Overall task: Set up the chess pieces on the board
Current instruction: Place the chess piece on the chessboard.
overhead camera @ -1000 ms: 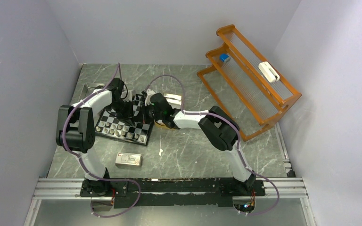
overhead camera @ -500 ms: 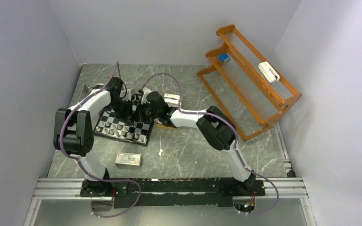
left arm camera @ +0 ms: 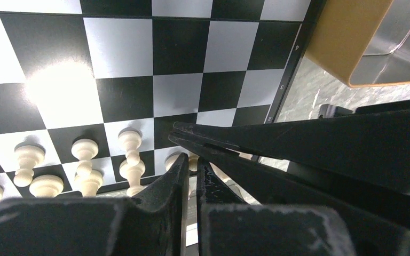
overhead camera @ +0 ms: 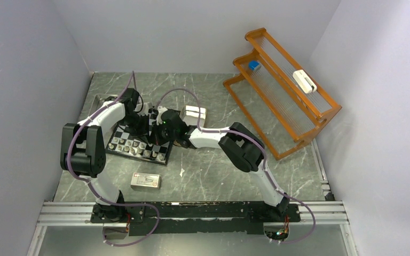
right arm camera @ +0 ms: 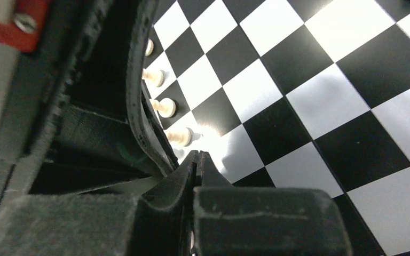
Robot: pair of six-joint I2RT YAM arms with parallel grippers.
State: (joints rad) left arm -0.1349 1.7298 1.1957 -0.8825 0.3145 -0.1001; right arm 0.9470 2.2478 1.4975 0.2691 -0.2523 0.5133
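Left end effector [left arm camera: 192, 160] over half-hidden pieces [left arm camera: 89, 178]

Soft, even overhead light fills the top view, leaving only faint shadows beside the board [overhead camera: 139, 143]. In both wrist views its glossy squares carry a white glare patch, the pale pieces [left arm camera: 85, 152] cast short shadows, and the fingers [left arm camera: 160, 202] above it look soft.

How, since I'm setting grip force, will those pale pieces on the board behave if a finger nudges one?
The pale pieces stand tall and narrow on small bases, so a sideways nudge probably tips them. Their rounded heads suggest a toppled one may roll. The board looks glossy, with glare, so they might also slide.
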